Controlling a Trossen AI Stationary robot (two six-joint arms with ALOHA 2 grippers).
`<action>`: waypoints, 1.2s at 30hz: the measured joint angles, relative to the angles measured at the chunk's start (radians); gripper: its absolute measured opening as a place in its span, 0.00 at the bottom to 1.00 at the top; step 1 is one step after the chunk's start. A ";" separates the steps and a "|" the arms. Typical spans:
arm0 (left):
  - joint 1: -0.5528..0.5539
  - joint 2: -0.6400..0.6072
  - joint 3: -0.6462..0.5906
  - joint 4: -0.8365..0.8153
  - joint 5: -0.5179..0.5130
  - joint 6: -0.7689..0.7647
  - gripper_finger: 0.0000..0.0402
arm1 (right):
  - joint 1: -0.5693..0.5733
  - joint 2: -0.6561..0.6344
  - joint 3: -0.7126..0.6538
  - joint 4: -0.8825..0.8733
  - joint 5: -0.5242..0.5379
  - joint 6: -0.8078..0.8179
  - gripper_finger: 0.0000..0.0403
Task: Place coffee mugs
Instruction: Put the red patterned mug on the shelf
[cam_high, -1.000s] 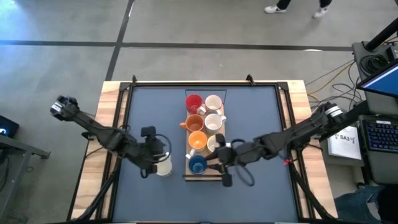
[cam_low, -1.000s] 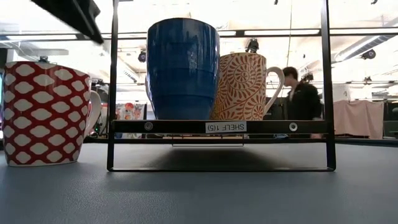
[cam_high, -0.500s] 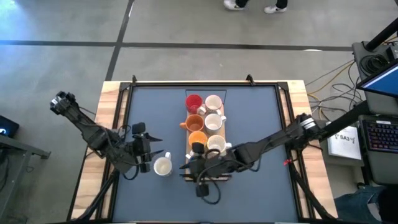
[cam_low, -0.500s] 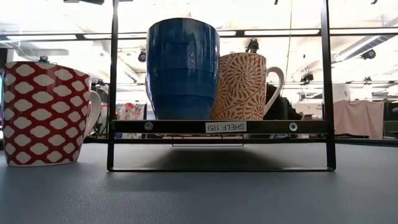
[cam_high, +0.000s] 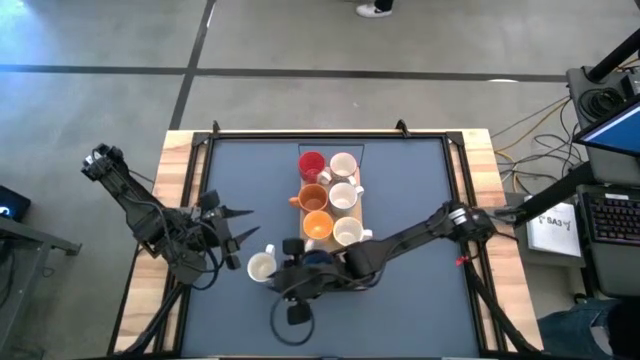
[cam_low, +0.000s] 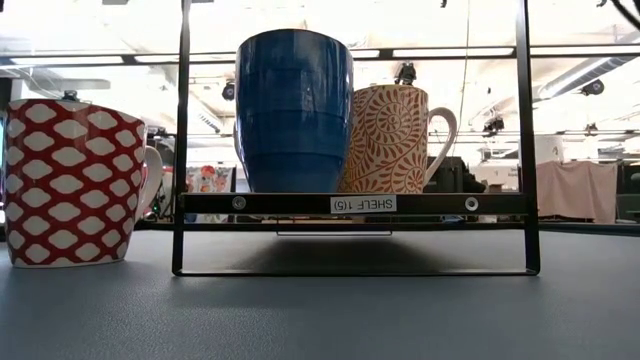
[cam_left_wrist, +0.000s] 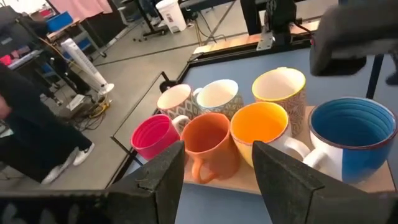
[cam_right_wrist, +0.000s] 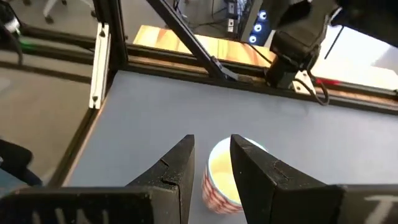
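On the wooden tray (cam_high: 300, 282), seven mugs (cam_high: 343, 189) are grouped. One red-patterned mug (cam_high: 261, 267) is left beside it on the worktop (cam_high: 410, 190). The right claw (cam_right_wrist: 211, 163), slightly open, is positioned over it. The left claw (cam_high: 232, 236), partly open, is held nearby, empty.

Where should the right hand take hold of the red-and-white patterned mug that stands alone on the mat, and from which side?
Grip the rim wall of the patterned mug from above, one finger inside. It stands upright with its mouth open, and the right hand, slightly open, hovers right over it. The shelf beside it hinders a sideways approach.
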 joint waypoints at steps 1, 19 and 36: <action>0.000 0.000 0.000 -0.001 0.000 0.000 0.43 | -0.002 0.021 0.031 -0.023 0.000 -0.010 0.23; -0.005 -0.009 0.000 -0.023 0.017 0.001 0.43 | -0.027 0.244 0.250 -0.092 -0.003 -0.105 0.23; -0.005 -0.008 0.000 -0.032 0.045 -0.023 0.43 | -0.019 0.284 0.249 -0.054 0.007 -0.108 0.23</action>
